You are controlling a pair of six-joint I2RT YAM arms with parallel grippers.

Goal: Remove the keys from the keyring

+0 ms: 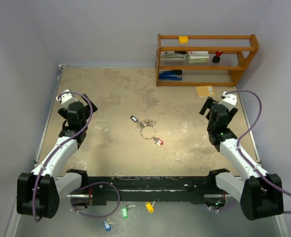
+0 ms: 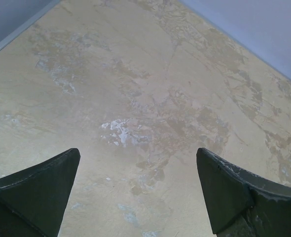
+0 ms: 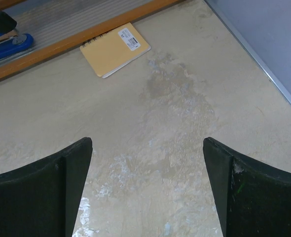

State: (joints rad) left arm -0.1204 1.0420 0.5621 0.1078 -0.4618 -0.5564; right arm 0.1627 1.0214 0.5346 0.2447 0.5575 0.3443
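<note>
Lighting even, diffuse, moderately bright in all views. Shadows soft, faint on table. Wrist views: fingers dark, edges slightly soft; table surface sharp.

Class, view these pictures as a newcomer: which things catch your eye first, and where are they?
The keyring, its keys fanned out, lies mid-table. The left gripper and right gripper stand open on either side, well apart from it. A wooden shelf stands far right.
</note>
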